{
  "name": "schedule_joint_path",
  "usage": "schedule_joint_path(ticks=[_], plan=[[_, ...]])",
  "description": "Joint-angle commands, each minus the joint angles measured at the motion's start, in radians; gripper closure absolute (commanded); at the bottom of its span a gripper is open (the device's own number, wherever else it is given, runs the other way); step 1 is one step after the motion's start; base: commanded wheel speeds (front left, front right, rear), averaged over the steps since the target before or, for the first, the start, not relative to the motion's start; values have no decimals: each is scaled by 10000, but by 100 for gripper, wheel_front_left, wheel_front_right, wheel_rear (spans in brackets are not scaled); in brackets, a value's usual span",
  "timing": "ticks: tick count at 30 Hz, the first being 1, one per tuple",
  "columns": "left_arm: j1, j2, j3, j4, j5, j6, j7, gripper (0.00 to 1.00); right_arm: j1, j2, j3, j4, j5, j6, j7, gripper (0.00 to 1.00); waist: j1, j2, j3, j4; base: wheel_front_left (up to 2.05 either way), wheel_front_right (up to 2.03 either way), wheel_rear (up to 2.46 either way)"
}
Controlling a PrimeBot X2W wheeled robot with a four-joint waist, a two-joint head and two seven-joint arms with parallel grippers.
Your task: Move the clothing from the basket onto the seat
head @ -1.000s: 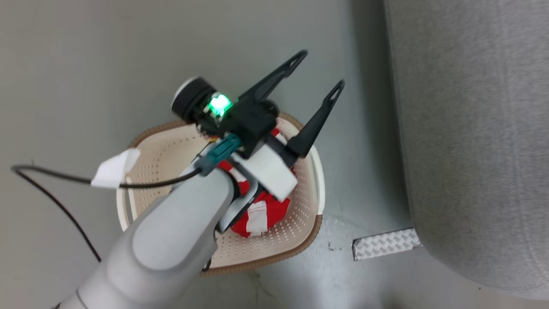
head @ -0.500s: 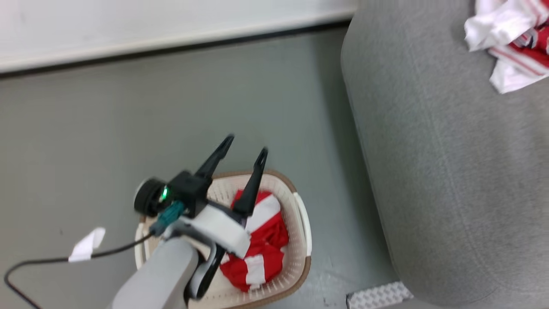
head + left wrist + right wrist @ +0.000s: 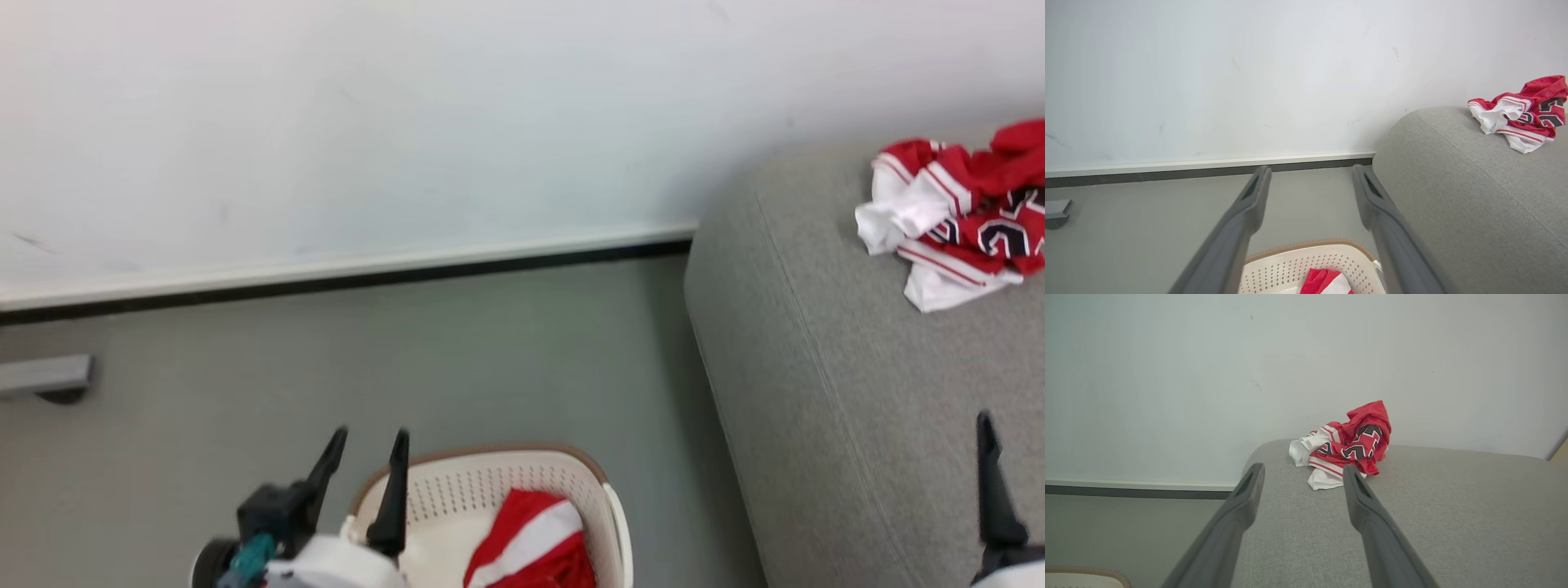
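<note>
Head view: left hand (image 3: 367, 441), fingers apart, empty, hung at basket (image 3: 490, 452) rim; red garment (image 3: 531, 539) lay inside, just right of it; jersey (image 3: 955, 220) sat on seat (image 3: 816, 367). Right hand (image 3: 1302, 471), also spread, farther.

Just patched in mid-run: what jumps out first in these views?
The crumpled red jersey with dark numbers lying on the grey seat by the white wall stands out most. Next, a red-and-white garment sits in the cream basket on the floor beside the seat, the open left gripper at its left edge. The right gripper, also open, points toward the jersey.
</note>
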Motion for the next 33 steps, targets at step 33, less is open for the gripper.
schedule_joint_path(ticks=[33], plan=[[3721,-1167,3403,-972,2215,-787,-14,0,2554,1673,1235,195,-601,-29,-32,0,4,0,-2561,1436,0,0,0]])
